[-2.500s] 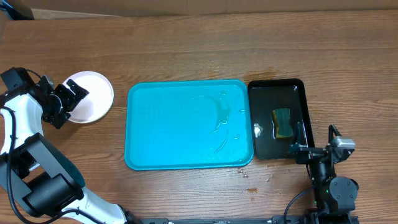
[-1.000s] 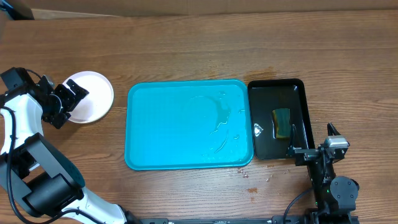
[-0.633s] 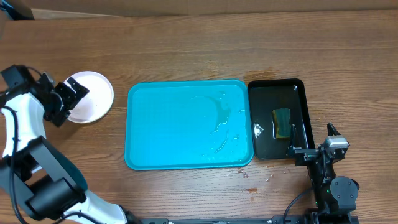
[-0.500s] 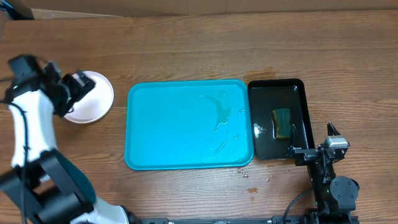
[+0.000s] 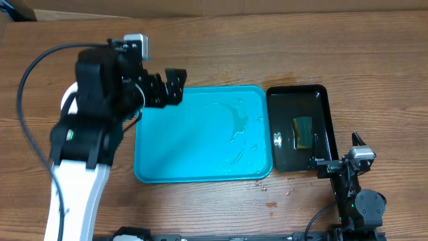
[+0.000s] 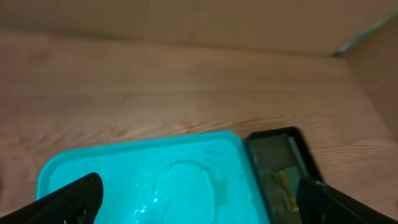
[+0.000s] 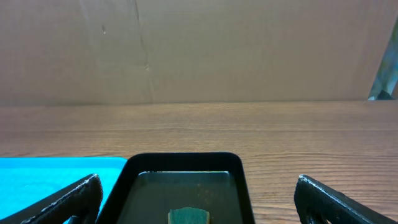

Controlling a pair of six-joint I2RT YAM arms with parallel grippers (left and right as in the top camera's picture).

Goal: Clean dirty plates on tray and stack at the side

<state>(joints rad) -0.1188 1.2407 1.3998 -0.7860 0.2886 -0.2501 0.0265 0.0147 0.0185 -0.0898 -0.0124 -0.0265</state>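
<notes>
1. The brown wooden table (image 5: 214,47) fills the view from above, and everything sits on it.
2. The left arm (image 5: 83,140) looks very big and close to the camera above. It reaches from the bottom left up over the table and hides what is under it.
3. The tray (image 5: 200,150) is bright blue. It lies flat in the middle of the table. Its floor is wet, with shiny water streaks on its right half.
4. The black tray (image 5: 289,159) is thinner and lies right beside the blue tray, on its right side. It is too hard to tell if the two touch.
5. The left gripper (image 6: 199,186) hangs over the blue tray's far left corner. Its two fingers (image 6: 68,202) are spread wide apart and nothing is between them. The picture from its own camera is blurry, but both trays show below it.
6. The right gripper (image 7: 198,183) sits low at the near right of the table, just in front of the black tray and pointing at it. It is also spread wide and holds nothing.
7. A green and yellow sponge (image 5: 304,132) lies inside the black tray, on its right half.
8. A few tiny specks (image 5: 267,189) lie on the table, just by the blue tray's near right corner.
</notes>
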